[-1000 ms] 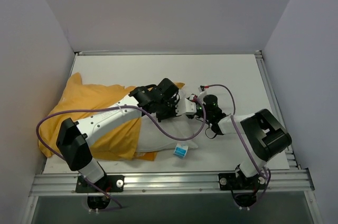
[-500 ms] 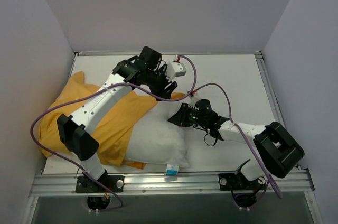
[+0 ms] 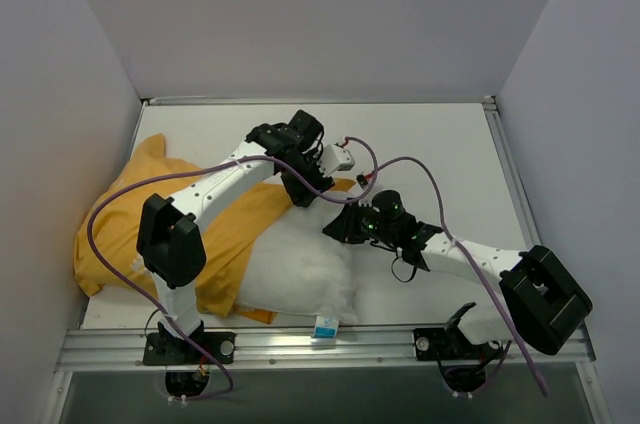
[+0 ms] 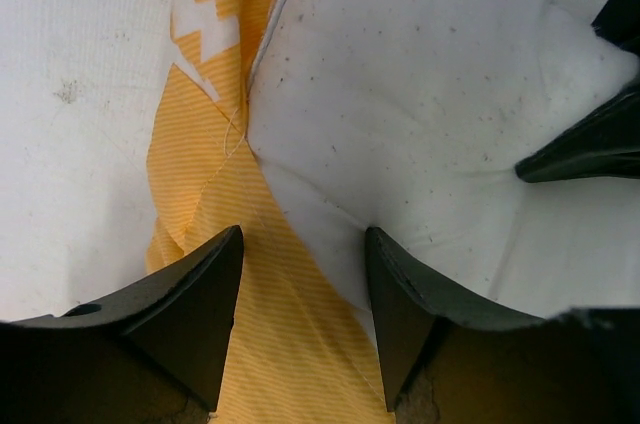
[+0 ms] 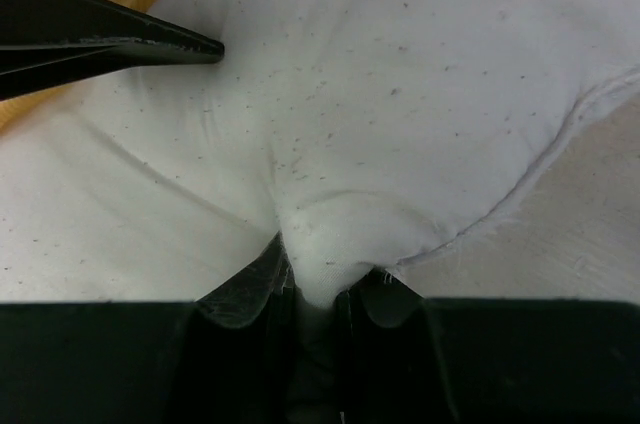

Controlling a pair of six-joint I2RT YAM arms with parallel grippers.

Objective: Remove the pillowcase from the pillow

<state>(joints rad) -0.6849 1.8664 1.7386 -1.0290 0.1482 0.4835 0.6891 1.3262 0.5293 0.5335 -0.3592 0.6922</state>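
Observation:
The orange pillowcase (image 3: 130,224) lies bunched at the left of the table, and the white pillow (image 3: 300,269) sticks out of it to the right, a small blue tag (image 3: 323,326) at its near corner. My left gripper (image 3: 306,194) stands open over the pillowcase's mouth. In the left wrist view it (image 4: 302,239) straddles the striped orange hem (image 4: 290,344) beside the pillow (image 4: 430,104). My right gripper (image 3: 338,228) is shut on a pinch of the pillow's far corner (image 5: 315,279). A left fingertip (image 5: 150,47) shows at the upper left of the right wrist view.
The white table (image 3: 440,154) has a metal rail at the near edge (image 3: 330,344) and grey walls on three sides. Purple cables loop from both arms over the pillow area. The two grippers stand very close together above the pillow's far corner.
My left gripper let go, swung toward the back wall, then came back down open onto the pillowcase edge. The right gripper pulled the pillow further out; the blue tag shifted nearer the front.

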